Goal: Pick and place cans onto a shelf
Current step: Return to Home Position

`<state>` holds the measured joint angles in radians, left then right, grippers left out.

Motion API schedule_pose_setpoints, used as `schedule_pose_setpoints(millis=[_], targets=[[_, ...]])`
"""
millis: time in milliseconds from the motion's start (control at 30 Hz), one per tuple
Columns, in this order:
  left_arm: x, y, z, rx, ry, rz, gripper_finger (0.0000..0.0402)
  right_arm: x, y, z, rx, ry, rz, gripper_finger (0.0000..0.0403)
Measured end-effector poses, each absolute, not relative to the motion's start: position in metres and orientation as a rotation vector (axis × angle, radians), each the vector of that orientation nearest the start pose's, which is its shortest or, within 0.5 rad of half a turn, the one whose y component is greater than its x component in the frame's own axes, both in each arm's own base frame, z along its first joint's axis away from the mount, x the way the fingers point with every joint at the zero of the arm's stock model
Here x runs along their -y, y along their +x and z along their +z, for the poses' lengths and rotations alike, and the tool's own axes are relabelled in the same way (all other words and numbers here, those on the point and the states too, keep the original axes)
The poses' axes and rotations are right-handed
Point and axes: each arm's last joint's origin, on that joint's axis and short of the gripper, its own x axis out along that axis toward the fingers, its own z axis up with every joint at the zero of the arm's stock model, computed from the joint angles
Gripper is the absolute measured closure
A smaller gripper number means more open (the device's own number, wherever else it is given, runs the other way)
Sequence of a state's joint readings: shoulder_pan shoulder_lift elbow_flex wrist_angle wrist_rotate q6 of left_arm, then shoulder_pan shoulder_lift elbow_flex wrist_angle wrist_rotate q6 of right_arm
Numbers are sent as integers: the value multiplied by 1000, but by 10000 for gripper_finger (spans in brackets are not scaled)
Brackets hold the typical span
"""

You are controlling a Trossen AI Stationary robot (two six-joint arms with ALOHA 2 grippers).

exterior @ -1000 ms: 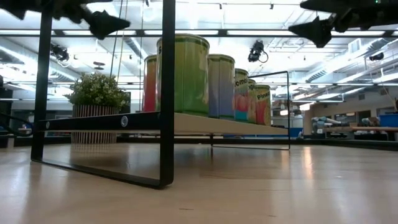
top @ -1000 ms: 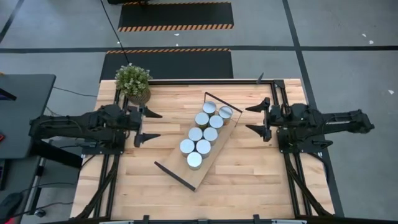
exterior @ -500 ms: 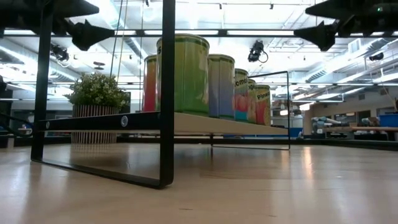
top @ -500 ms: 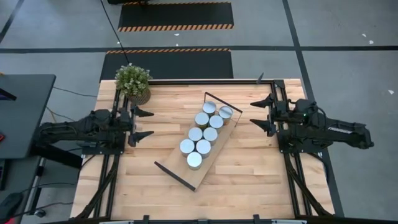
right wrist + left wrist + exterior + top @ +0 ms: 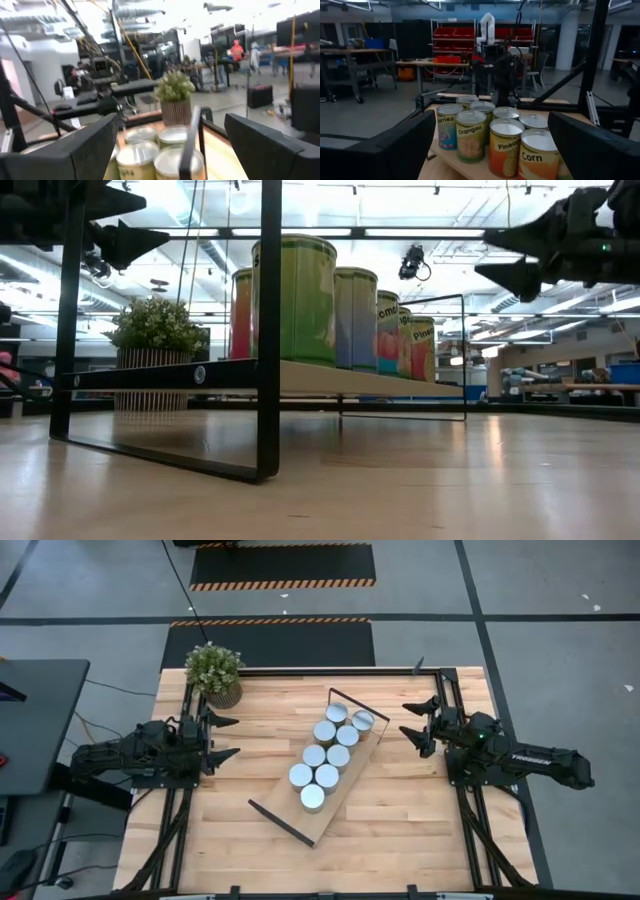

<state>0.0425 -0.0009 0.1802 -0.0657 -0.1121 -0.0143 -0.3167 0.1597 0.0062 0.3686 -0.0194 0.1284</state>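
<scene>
Several cans (image 5: 328, 754) with silver tops stand in two rows on the light-wood shelf (image 5: 342, 790), which lies diagonally mid-table on its black wire end frames (image 5: 281, 821). The cans also show in the low view (image 5: 296, 300), the left wrist view (image 5: 506, 146) and the right wrist view (image 5: 150, 152). My left gripper (image 5: 222, 737) is open and empty at the table's left side, clear above the tabletop. My right gripper (image 5: 414, 727) is open and empty at the right side, fingers toward the shelf's far end.
A potted green plant (image 5: 214, 672) stands at the table's far left corner. Bare plank tabletop (image 5: 400, 820) lies near and to either side of the shelf. Black frame rails (image 5: 470, 830) run along the left and right edges.
My left gripper has drawn back toward the table's left edge and its fingers have stayed wide open. My right gripper has moved a little toward the far edge and turned, its fingers also still wide open. The cans and shelf have stayed still.
</scene>
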Motion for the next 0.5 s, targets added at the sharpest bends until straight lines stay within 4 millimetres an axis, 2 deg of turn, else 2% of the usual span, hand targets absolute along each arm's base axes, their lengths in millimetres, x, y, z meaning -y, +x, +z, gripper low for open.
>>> schedule_pose_setpoints(millis=[167,333,500], targets=[[-7,84,212,98,-23,154,10,34,97,191,253,85,-323,30],[-7,87,206,100,-33,151,10,38,94,194,299,120,-441,30],[-5,87,205,96,-34,99,10,38,94,194,301,126,-461,30]])
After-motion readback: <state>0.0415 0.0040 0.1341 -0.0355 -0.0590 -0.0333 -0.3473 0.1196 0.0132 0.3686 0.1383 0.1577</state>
